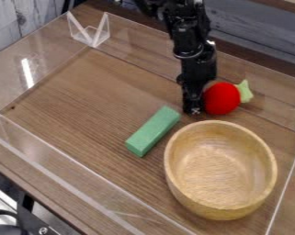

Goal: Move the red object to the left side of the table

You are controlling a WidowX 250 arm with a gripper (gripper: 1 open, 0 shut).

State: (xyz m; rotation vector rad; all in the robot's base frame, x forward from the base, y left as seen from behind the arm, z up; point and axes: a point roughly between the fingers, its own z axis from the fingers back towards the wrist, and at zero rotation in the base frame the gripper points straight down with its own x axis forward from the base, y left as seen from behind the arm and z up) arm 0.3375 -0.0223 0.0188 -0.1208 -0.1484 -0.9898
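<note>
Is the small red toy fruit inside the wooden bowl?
No, the red toy fruit lies on the brown tabletop behind the wooden bowl, beside the gripper.

We cannot make out the tips of the hand (193,106), right of centre in the frame: they are dark, small and blurred, so whether they touch the red toy fruit (222,96) just beside them is unclear. The arm (180,27) is cut off by the top edge. The counter (76,101) runs out of the frame at the right and the bottom.
</note>
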